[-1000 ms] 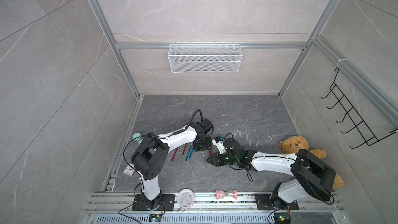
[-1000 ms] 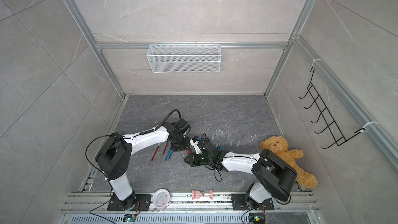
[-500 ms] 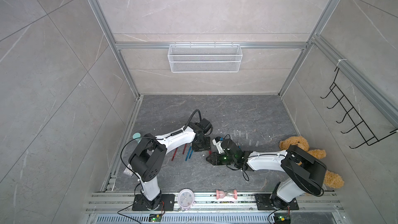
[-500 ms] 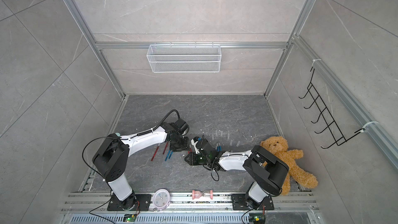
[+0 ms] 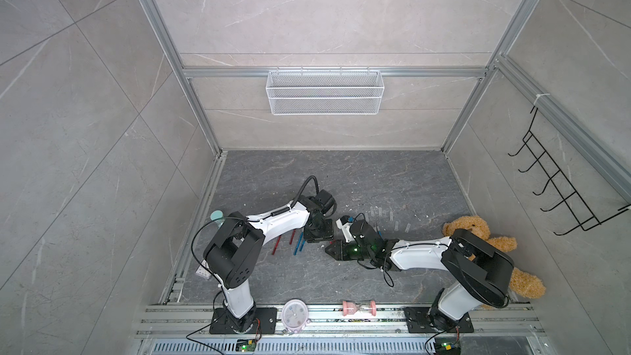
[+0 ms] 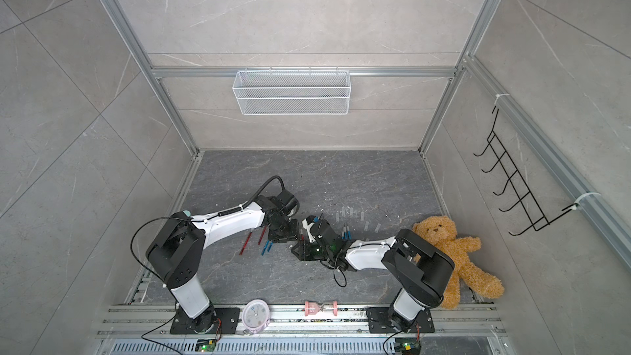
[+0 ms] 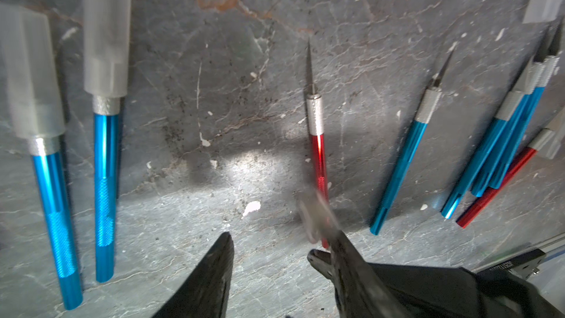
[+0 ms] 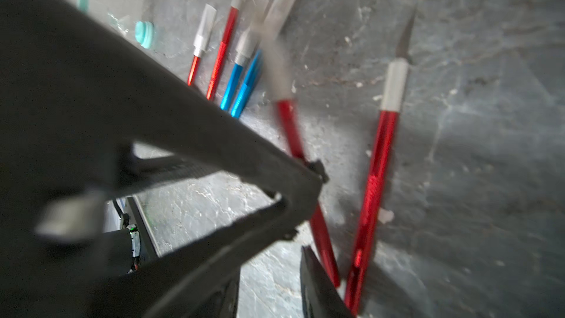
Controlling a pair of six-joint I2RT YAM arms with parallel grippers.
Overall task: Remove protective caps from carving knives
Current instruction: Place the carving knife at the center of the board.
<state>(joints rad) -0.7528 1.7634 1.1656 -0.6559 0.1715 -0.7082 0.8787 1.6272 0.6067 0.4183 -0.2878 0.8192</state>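
Right hand (image 5: 328,250) pinches the butt of a capped red knife (image 8: 290,130); left hand (image 7: 268,244) stands half open, holding nothing, close beside it

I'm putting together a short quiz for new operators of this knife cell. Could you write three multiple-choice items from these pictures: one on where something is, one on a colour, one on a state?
1. Where is the teddy bear? A in the wire basket; B by the left arm's base; C on the floor beside the right arm.
2. What handle colour have the two capped knives lying side by side in the left wrist view? A red; B blue; C green.
3. The lone red knife in that view is: A bare-bladed; B capped; C snapped in two.

C, both top views show it next to that arm. B, both handles are blue. A, its thin blade lies uncovered.
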